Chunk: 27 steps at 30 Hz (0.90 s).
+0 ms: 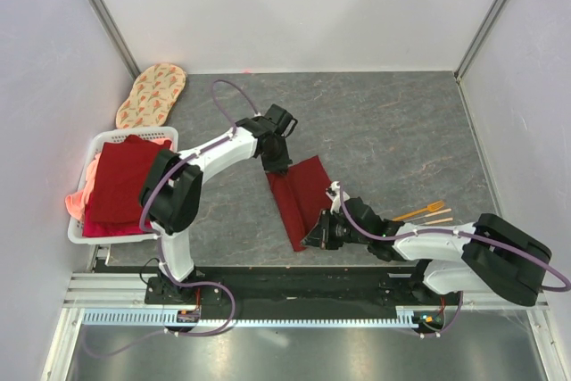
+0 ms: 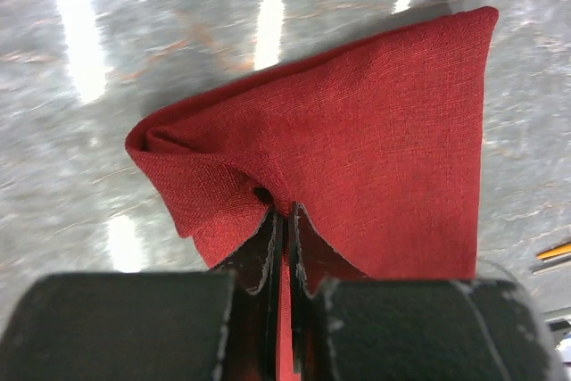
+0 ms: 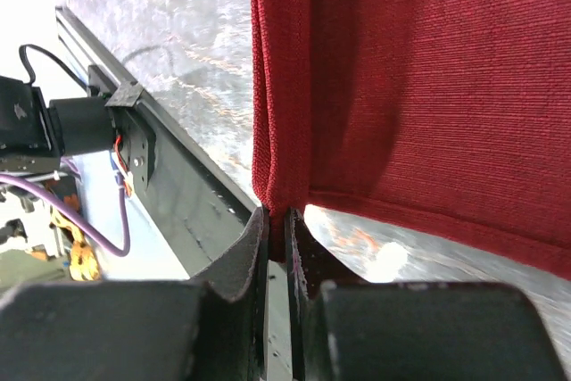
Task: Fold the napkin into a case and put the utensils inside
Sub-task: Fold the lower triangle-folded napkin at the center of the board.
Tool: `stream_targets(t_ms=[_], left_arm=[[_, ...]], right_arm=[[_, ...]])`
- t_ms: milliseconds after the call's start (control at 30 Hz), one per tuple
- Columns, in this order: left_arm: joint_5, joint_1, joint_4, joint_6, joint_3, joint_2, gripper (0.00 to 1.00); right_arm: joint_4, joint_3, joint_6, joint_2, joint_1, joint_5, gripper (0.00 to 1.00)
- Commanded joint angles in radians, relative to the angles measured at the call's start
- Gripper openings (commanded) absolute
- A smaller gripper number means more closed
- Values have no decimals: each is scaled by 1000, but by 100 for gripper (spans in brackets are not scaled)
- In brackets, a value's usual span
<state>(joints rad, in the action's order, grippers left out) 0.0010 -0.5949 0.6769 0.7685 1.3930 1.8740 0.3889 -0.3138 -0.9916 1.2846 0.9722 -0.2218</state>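
Note:
The dark red napkin lies only partly folded in the middle of the table. My left gripper is shut on its far left corner; in the left wrist view the cloth bunches up at the jaws. My right gripper is shut on the near corner; in the right wrist view the napkin hangs taut from the jaws. The utensils, orange-gold and pale, lie on the table right of the napkin, behind my right arm.
A white basket with a red and salmon-pink cloth stack stands at the left edge. An oval beige patterned mat lies at the back left. The black base rail runs close below the napkin's near corner.

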Motion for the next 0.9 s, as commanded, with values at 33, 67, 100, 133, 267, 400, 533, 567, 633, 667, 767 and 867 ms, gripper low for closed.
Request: stream_targets(t_ms=[33, 67, 100, 133, 267, 400, 533, 567, 633, 667, 767, 867], left_arm=[[-117, -9, -145, 48, 101, 59, 2], [-119, -16, -145, 48, 112, 66, 2], [-115, -17, -145, 48, 116, 83, 2], [-111, -19, -146, 51, 121, 89, 2], [-111, -29, -146, 51, 146, 117, 2], [-110, -29, -149, 41, 158, 134, 2], [-102, -29, -152, 26, 156, 149, 2], [-101, -29, -155, 23, 156, 151, 2], [-96, -29, -155, 17, 150, 152, 2], [-93, -29, -155, 15, 147, 152, 2], [-90, -29, -161, 6, 138, 149, 2], [-85, -29, -163, -1, 133, 145, 2]], right_arm=[[-51, 65, -2, -33, -36, -148, 0], [-58, 68, 2, -34, -41, -145, 0], [-73, 70, 11, -33, -47, -145, 0], [-81, 68, 14, -33, -53, -142, 0], [-120, 47, 42, -28, -76, -136, 3], [-289, -31, 116, -42, -78, -79, 16], [-413, -117, 192, -44, -116, -71, 41], [-438, -158, 221, -48, -124, -71, 45], [-504, -201, 254, -50, -156, -64, 58], [-524, -247, 292, -45, -167, -60, 62], [-610, -345, 365, -1, -230, -59, 68], [-637, -413, 398, 21, -292, -89, 70]])
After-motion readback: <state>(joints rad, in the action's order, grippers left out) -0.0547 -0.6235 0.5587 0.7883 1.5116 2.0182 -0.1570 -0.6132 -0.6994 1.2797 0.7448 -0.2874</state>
